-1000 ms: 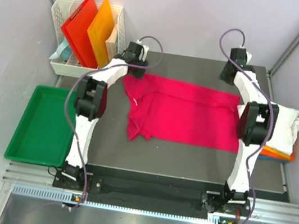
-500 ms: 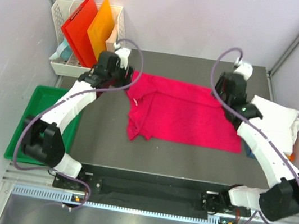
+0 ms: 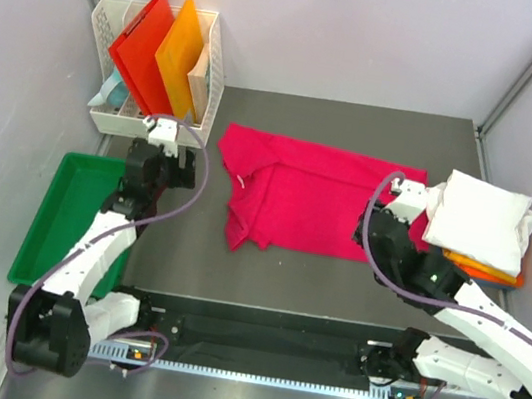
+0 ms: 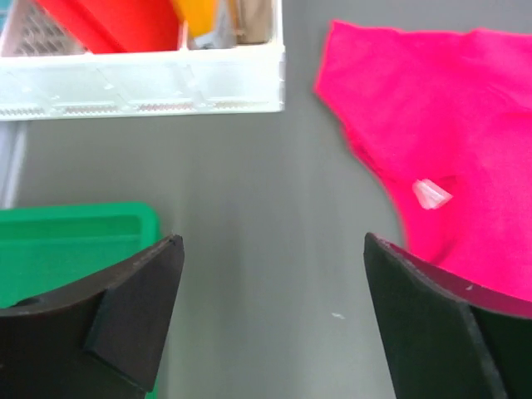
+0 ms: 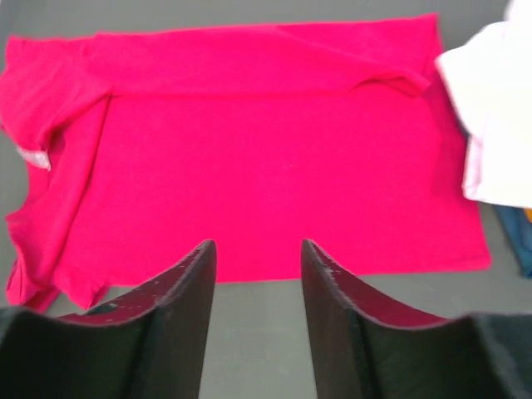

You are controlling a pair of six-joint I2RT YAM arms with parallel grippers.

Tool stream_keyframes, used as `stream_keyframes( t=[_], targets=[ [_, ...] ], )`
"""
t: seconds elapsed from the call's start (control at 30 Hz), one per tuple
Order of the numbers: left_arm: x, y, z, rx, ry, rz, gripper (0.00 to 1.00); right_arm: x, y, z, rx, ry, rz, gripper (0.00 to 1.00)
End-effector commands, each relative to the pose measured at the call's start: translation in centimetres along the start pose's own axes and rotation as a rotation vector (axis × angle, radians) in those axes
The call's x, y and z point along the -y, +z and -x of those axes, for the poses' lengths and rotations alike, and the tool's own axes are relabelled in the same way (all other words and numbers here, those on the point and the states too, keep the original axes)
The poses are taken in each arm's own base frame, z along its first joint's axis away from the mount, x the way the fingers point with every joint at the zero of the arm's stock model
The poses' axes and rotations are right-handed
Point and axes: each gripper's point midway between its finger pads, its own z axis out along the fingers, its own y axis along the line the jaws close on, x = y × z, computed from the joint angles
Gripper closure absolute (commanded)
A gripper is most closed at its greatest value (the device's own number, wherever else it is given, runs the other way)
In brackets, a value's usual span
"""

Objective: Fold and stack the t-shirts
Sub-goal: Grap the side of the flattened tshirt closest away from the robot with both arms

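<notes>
A bright magenta-pink t-shirt lies spread on the dark mat, its left side folded over and rumpled. It also shows in the right wrist view and the left wrist view. My left gripper is open and empty above bare mat, left of the shirt. My right gripper is open and empty over the shirt's near right edge. A stack of folded shirts sits at the right: white on top, orange and blue beneath.
A white basket at the back left holds a red folder and an orange folder. A green tray sits left of the mat. Walls close in on both sides.
Both arms have drawn back from the shirt's far corners toward the near side. The shirt has stayed lying on the mat.
</notes>
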Motion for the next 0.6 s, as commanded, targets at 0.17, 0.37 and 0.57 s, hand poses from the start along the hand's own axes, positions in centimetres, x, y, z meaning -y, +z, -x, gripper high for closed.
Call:
stream_keyframes(
  t=[0.17,0.37,0.57],
  targets=[
    [0.5,2.7,-3.2,0.278,0.126,-0.099,0.02,1.8,-3.4,0.6,0.135,-0.020,-0.120,0.50],
    [1.8,3.1,-6.0,0.293,0.171,-0.183,0.01,1.5,-4.7,0.3,0.174,-0.057,-0.137,0.47],
    [-0.4,5.4,-7.1,0.210,0.121,-0.096,0.01,0.2,-4.9,0.8,0.198,-0.053,-0.133,0.45]
  ],
)
